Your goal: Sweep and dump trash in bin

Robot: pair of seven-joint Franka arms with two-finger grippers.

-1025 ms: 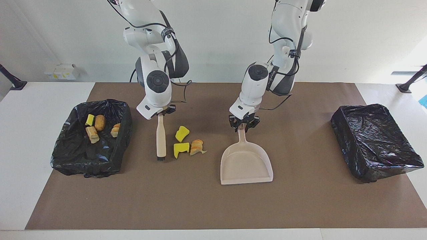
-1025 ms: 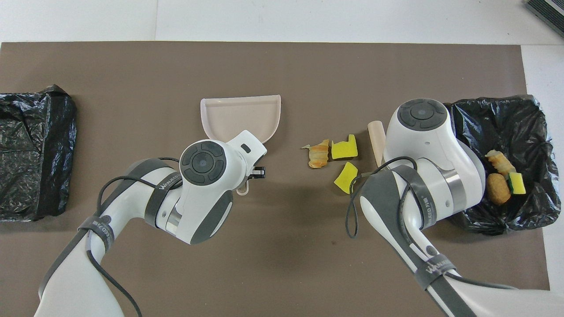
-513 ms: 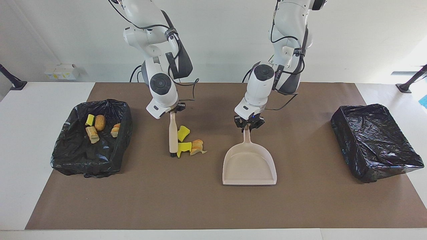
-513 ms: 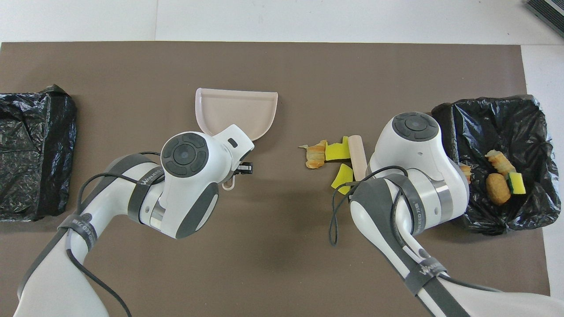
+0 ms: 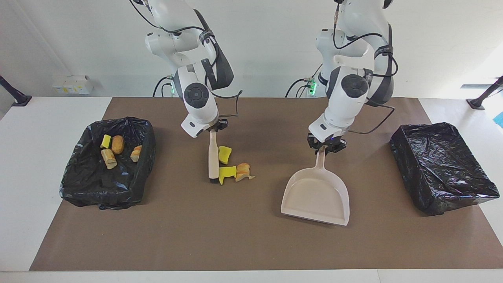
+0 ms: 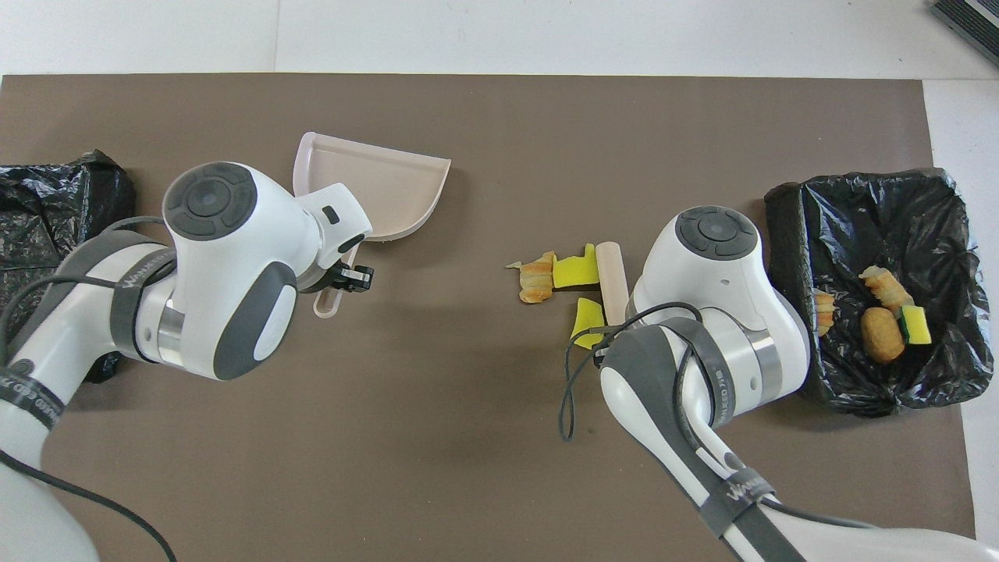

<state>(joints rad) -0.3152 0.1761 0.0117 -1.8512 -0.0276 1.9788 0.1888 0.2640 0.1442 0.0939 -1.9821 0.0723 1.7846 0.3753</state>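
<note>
The bin (image 5: 108,163) at the right arm's end already holds four pieces. Beside it, the right gripper (image 5: 214,129), clamped on the brush (image 5: 213,157), is pushing three pieces of trash (image 5: 232,167) toward the dustpan (image 5: 316,194), which the left gripper (image 5: 324,146) grips by the handle. Next the pan's mouth must turn to meet them. Since a moment ago, brush and trash have slid along and the pan has swung away, toward the empty bin (image 5: 442,167).

Both arms reach down — left gripper (image 5: 325,147) and right gripper (image 5: 215,129) clamped.
</note>
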